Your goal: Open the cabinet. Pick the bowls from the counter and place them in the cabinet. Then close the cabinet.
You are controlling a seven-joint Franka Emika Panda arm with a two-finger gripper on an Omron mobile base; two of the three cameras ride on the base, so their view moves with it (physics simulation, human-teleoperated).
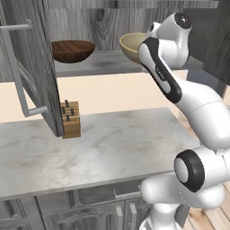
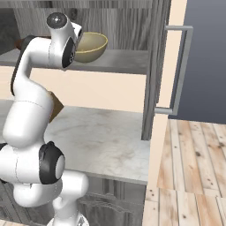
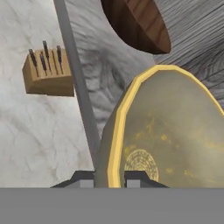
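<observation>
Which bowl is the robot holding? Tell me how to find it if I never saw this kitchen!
Look up at the open dark grey cabinet above the marbled counter; two bowls sit on its shelf. The robot's gripper pinches the rim of the beige-tan bowl, on the right in the left base view. It is pale yellowish and deeper, unlike the wide dark brown wooden bowl beside it.

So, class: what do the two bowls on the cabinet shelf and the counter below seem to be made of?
Dark brown bowl: looks like wood, with visible grain streaks and a matte finish. Beige bowl: possibly glazed ceramic, smooth with a mottled inside; uncertain. Counter: looks like polished marble or stone, pale with grey veining.
</observation>
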